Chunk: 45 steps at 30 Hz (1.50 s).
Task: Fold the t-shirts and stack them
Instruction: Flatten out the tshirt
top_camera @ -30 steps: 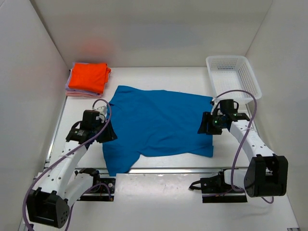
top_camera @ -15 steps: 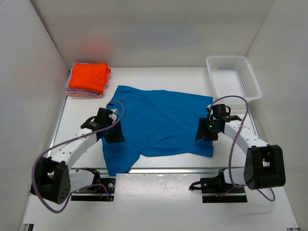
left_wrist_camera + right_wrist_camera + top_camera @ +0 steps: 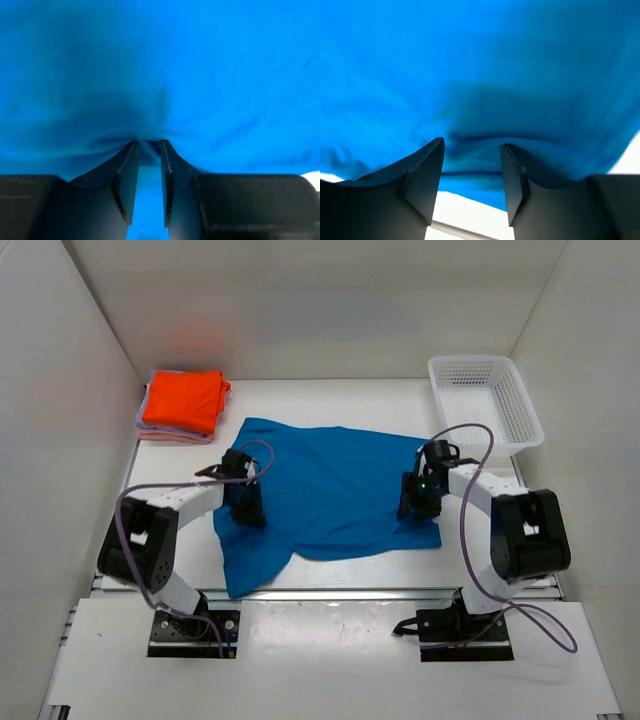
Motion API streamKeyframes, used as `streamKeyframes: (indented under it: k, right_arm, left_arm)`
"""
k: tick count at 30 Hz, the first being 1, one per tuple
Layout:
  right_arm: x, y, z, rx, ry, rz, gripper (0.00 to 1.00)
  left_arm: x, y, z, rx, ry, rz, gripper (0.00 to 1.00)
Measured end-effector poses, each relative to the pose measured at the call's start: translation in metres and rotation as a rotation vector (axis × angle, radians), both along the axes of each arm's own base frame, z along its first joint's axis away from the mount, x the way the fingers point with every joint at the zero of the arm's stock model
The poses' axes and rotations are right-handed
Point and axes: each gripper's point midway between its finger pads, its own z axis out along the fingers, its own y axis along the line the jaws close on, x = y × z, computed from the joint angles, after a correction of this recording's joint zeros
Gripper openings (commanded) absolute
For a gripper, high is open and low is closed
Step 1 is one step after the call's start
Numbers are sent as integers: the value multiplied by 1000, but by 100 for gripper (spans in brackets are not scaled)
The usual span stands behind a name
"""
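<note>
**Blue cloth touched at both sides, first fold in hand**

The blue t-shirt (image 3: 330, 490) is spread flat across the middle of the table (image 3: 330, 400), its near-left part trailing toward the near edge. It is touched at two places, not yet held. The left gripper (image 3: 246, 508) is set down on its left side, and in the left wrist view the fingers are seen drawn almost together on a small pucker of cloth. The right gripper (image 3: 416, 502) is set on the right side. There the fingers stand a little further apart, with a thicker bunched fold at their tips, and the cloth appears to be merely touched rather than clamped.

The step in hand is judged to be the first fold of this shirt, with folding barely begun and stacking not yet reached. For the next move, both grippers would need to be closed on the cloth, lifted together and carried over evenly, so that one side is laid on the other without the cloth being dragged or twisted.

At the far left the orange t-shirt (image 3: 183, 400) is lying folded on top of the pale pink t-shirts (image 3: 160, 433), just beyond the blue shirt's far-left corner. That pile is taken to be where this shirt belongs. A white mesh basket (image 3: 470, 361) is standing at the far right, near the right arm. Nothing is seen lying on the blue shirt.
</note>
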Motion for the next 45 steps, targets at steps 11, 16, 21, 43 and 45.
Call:
streamKeyframes:
  k: [11, 16, 21, 43, 45]
  right_arm:
    - [124, 0, 8, -138, -117, -15, 47]
    - [156, 0, 43, -182, -227, 4, 47]
    - [156, 3, 82, -181, -323, 13, 47]
    - [70, -19, 54, -127, -294, -55, 46]
    - [70, -23, 51, -128, -299, -81, 44]
  left_arm:
    - [135, -10, 4, 20, -75, 49, 27]
    - [157, 18, 17, 39, -121, 98, 35]
    - [127, 40, 58, 30, -199, 136, 38]
    - [5, 50, 8, 77, -102, 142, 61]
    - [3, 49, 2, 91, -91, 133, 60]
